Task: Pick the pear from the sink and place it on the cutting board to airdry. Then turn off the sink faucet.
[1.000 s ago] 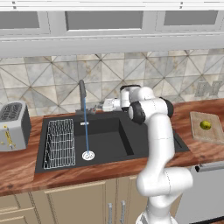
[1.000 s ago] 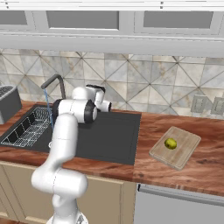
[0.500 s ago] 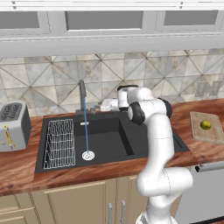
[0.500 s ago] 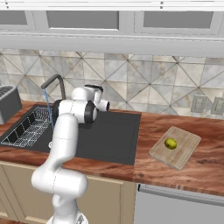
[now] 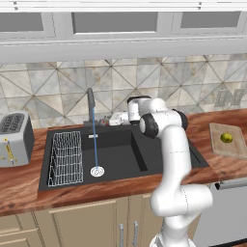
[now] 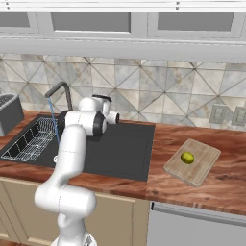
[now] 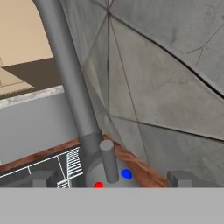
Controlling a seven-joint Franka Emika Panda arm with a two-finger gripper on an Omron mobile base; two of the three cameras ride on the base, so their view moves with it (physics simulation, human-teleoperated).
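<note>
Pear (image 6: 187, 157) is already sitting on the cutting board (image 6: 204, 166), so now the gripper (image 7: 109, 177), fingers spread either side of the sink faucet (image 7: 70, 74) lever (image 7: 109, 159), should push it squarely until the water (image 5: 94, 144) stops.

Wall: grey geometric tile backsplash (image 5: 58, 91) | Above: white glass-front cabinets (image 5: 116, 21) | Worktop: reddish wood counter (image 6: 226, 182) | Below: beige cupboard doors (image 5: 62, 226) | Right wall: sockets (image 6: 218, 114)
</note>
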